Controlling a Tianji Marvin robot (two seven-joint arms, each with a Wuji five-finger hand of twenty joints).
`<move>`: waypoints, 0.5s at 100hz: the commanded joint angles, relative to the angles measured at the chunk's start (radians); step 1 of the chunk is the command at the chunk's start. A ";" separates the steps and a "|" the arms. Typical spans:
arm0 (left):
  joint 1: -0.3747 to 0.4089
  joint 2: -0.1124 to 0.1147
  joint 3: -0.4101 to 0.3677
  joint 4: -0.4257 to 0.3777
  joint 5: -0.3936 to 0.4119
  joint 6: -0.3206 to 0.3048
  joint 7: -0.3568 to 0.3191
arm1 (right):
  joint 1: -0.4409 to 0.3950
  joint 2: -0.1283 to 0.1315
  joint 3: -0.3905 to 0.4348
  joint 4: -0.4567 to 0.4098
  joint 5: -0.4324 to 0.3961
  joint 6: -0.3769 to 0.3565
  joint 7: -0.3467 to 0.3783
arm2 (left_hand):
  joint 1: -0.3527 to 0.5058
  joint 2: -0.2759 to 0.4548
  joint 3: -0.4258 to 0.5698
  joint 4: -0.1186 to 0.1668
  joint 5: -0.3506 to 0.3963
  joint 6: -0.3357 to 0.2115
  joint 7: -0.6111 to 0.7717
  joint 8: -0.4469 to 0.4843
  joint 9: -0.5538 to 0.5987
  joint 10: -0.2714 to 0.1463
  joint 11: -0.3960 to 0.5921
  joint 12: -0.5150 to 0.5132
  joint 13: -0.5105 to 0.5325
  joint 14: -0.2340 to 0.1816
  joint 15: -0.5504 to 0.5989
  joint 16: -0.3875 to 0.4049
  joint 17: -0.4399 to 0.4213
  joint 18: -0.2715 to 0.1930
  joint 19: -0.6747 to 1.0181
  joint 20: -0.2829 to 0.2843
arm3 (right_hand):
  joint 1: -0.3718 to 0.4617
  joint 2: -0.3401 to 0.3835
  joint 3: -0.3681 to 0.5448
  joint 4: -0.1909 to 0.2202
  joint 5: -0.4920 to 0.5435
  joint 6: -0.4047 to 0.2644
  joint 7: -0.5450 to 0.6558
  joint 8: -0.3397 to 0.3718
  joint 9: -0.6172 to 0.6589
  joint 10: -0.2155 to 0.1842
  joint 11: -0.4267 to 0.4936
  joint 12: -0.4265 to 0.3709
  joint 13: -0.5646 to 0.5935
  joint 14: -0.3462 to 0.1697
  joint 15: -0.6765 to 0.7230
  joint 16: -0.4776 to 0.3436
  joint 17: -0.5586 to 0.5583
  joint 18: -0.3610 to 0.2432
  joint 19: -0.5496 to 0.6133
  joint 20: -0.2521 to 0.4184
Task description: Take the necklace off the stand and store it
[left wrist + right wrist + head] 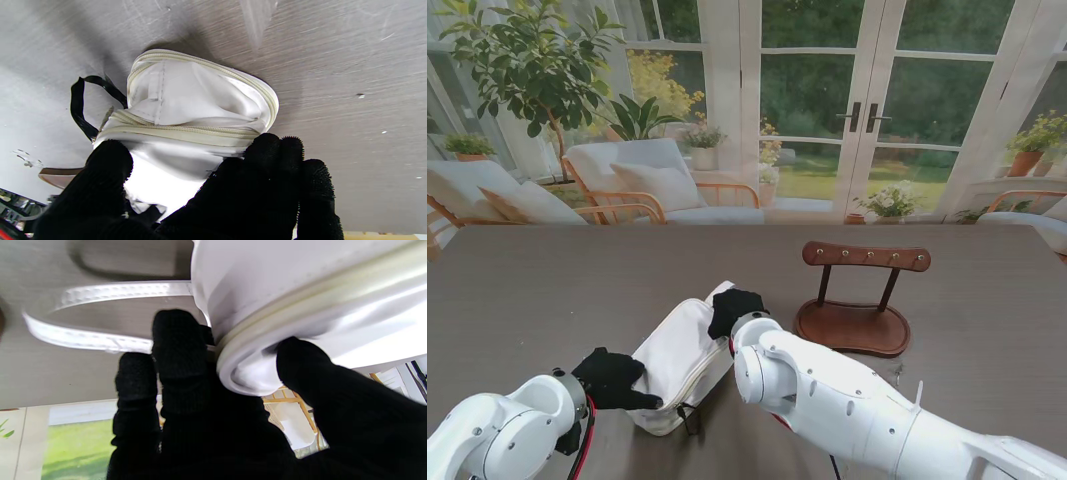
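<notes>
Left robot hand (612, 380): black glove, nearest item, at the near left of the bench (527, 300). Grasping the near end of the white pouch (682, 360), thumb on one side and fingers (277, 156) on the other, pinching the fabric just beside the zip.

White pouch: soft, cream zip (186, 131) running round the edge, lying slantwise on the bench between the two hands. The left wrist view shows the zipped end gaping a little, pale lining inside, and a black pull loop (78, 106) hanging off one corner. A white strap (100, 316) curls out on the bench from the far end.

Right robot hand (735, 308): black glove, at the far end of the pouch. Grasping that end, thumb (300, 363) pressed to one side of the zip seam, fingers (178, 340) to the other.

Necklace: not visible in any view; I cannot tell whether it is inside the pouch.

Small pale scrap (899, 372): on the bench just nearer to me than the stand, too small to make out.

Stand (855, 300): dark wood, oval base, two slim posts, a curved top bar with a row of small pegs. Just to the right of the right robot hand, apart from the pouch. Nothing hangs on the pegs.

Beyond the bench: cushioned chairs (652, 180), potted plants (522, 60), glass doors (862, 100).
</notes>
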 commanded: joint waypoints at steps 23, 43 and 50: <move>-0.026 -0.007 0.051 -0.003 -0.045 -0.019 -0.035 | -0.011 -0.075 -0.026 0.041 0.022 -0.107 -0.048 | 0.042 0.006 -0.063 0.032 -0.010 -0.212 -0.017 -0.004 -0.077 -0.191 -0.093 -0.026 0.018 -0.027 -0.004 0.003 -0.002 -0.098 0.035 -0.029 | -0.087 0.051 0.059 0.065 -0.084 -0.152 -0.060 0.037 -0.072 -0.136 0.023 -0.025 0.013 -0.033 -0.066 -0.017 0.124 -0.038 0.024 0.033; -0.051 -0.007 0.065 0.021 -0.060 -0.029 -0.024 | -0.034 -0.047 -0.007 -0.006 0.002 -0.129 -0.051 | 0.050 0.010 -0.076 0.034 -0.017 -0.214 -0.021 -0.003 -0.076 -0.193 -0.091 -0.026 0.019 -0.027 -0.002 0.003 -0.003 -0.098 0.038 -0.032 | -0.311 0.096 -0.060 0.135 -0.233 -0.188 -0.171 0.168 -0.261 -0.082 -0.093 -0.144 -0.229 0.056 -0.405 -0.107 -0.081 0.012 -0.237 -0.066; -0.060 -0.006 0.069 0.029 -0.060 -0.035 -0.021 | -0.048 -0.027 0.010 -0.041 -0.004 -0.124 -0.045 | 0.052 0.011 -0.080 0.035 -0.015 -0.213 -0.020 -0.002 -0.077 -0.192 -0.090 -0.026 0.019 -0.026 -0.001 0.003 -0.003 -0.099 0.040 -0.033 | -0.339 0.088 -0.103 0.138 -0.268 -0.176 -0.194 0.160 -0.324 -0.055 -0.132 -0.182 -0.300 0.098 -0.482 -0.142 -0.130 0.033 -0.296 -0.085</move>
